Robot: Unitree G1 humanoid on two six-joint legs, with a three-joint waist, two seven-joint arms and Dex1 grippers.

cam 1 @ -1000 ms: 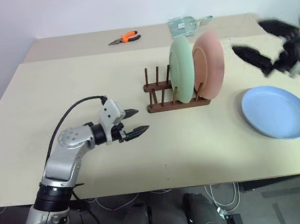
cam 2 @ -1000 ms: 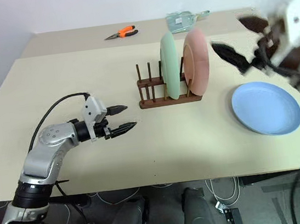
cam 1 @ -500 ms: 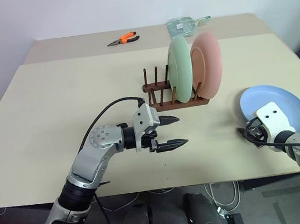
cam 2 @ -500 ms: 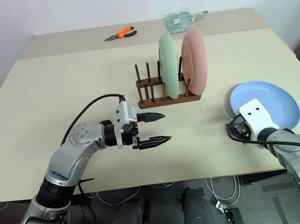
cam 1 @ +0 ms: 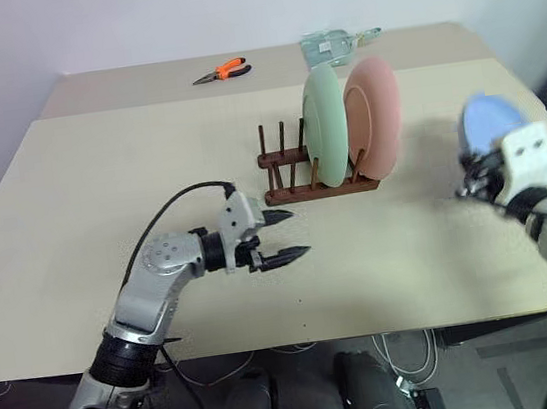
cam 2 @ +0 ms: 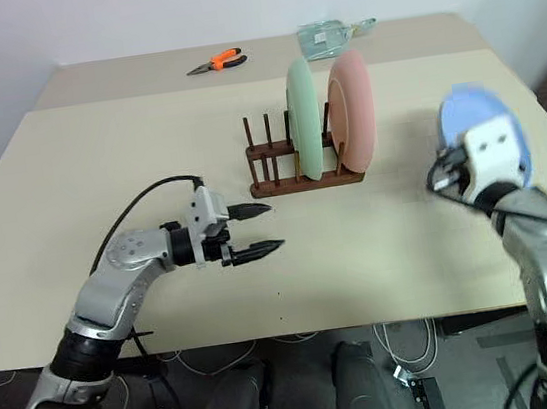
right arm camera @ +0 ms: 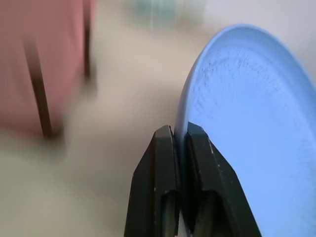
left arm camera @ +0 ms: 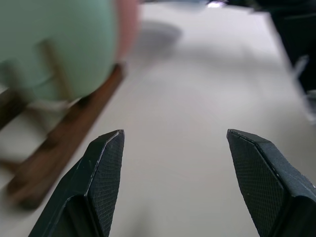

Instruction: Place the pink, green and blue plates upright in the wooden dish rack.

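The green plate (cam 1: pixel 326 125) and the pink plate (cam 1: pixel 378 115) stand upright side by side in the right end of the wooden dish rack (cam 1: pixel 290 174). The rack's left pegs are bare. To the right of the rack, the blue plate (cam 1: pixel 488 124) is off the table and tilted nearly upright. My right gripper (right arm camera: pixel 179 132) is shut on its near rim (right arm camera: pixel 183 113). My left gripper (cam 1: pixel 296 234) hovers open and holds nothing, low over the table in front of the rack's left end, which the left wrist view shows as brown bars (left arm camera: pixel 64 133).
Orange-handled pliers (cam 1: pixel 223 71) and a clear plastic packet (cam 1: pixel 333 45) lie on the far table behind the rack. The cream table (cam 1: pixel 147 161) has bare room left of the rack and between the rack and its front edge.
My right gripper has shut on the blue plate's rim and lifted it off the table, tipping it towards upright. My left gripper reached right, then drew back a little.
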